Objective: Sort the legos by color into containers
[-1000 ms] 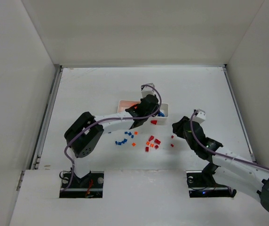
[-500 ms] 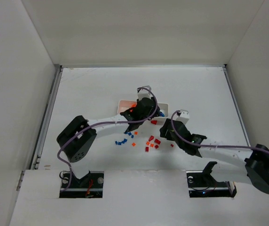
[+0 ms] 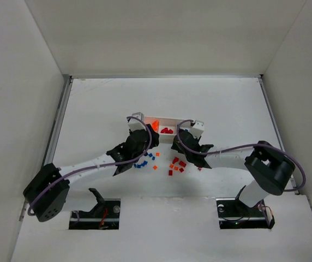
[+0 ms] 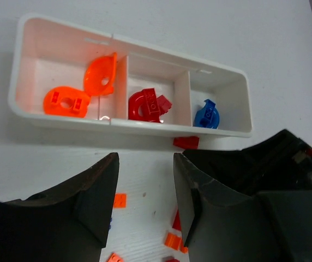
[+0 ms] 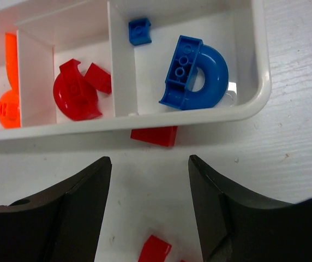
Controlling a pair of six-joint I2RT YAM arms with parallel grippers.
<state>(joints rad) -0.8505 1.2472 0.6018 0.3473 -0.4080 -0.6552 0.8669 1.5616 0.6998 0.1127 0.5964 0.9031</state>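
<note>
The white tray (image 3: 169, 118) holds orange arches (image 4: 66, 101) in its left compartment, a red arch (image 4: 145, 103) in the middle and a blue arch (image 5: 197, 73) with a small blue brick (image 5: 139, 31) on the right. Loose blue (image 3: 141, 164), orange (image 3: 155, 167) and red (image 3: 177, 162) legos lie in front of it. My left gripper (image 4: 145, 158) (image 3: 147, 146) stands open over the table, above an orange brick (image 4: 120, 200). Facing a red brick (image 5: 155, 136) that lies against the tray wall, my right gripper (image 5: 149, 159) (image 3: 180, 146) is open and empty.
Both wrists hang close together just in front of the tray, and the right arm's dark body (image 4: 276, 158) fills the right of the left wrist view. Another red brick (image 5: 155, 248) lies under the right jaws. White walls enclose the table (image 3: 90, 109).
The left gripper drew back from over the tray to its near left side and opened. The right arm swung in leftward to the tray's front and opened wide.
</note>
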